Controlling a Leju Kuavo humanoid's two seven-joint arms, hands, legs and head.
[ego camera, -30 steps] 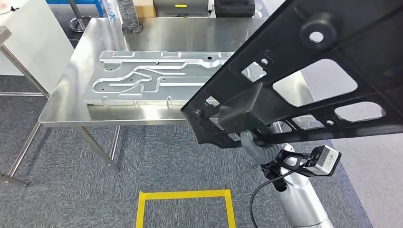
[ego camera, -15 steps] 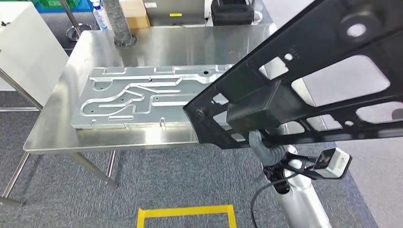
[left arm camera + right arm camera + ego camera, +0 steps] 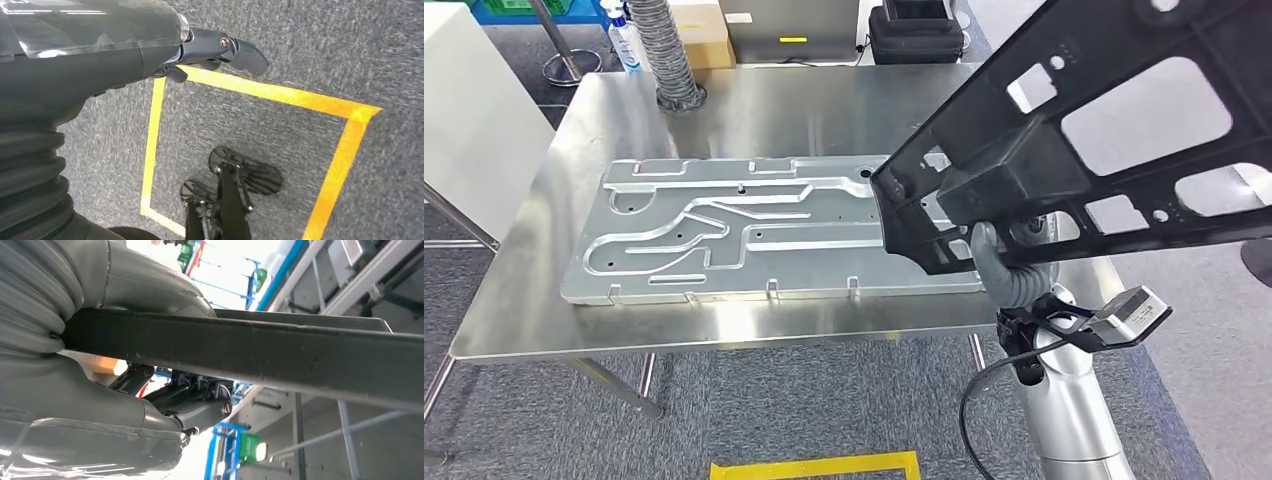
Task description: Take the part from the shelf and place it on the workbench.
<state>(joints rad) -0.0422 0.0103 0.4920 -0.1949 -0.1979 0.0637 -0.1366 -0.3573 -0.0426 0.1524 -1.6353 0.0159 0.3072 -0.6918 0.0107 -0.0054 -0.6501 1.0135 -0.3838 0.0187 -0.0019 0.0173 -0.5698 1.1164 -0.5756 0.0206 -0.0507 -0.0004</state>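
The part [image 3: 1024, 170] is a large black frame with several cut-outs, tilted up on the right of the head view. My right hand [image 3: 994, 262] grips it from below at its lower edge, so the part's near end hangs above the right end of the steel workbench [image 3: 824, 100]. In the right wrist view the part's dark edge [image 3: 280, 355] runs between the thumb and fingers of my right hand [image 3: 150, 420]. My left hand [image 3: 100, 55] hangs over the carpet with nothing in it and its fingers apart.
A long machined aluminium plate [image 3: 724, 240] covers much of the workbench. A ribbed hose [image 3: 669, 60], a spray bottle [image 3: 624, 45], a cardboard box [image 3: 699, 35] and a black bag [image 3: 914, 35] stand at the far edge. A yellow taped square [image 3: 280, 95] marks the floor.
The camera has moved closer to the workbench, which now sits lower and larger in view. The black part, still held, is now over the table's right end.
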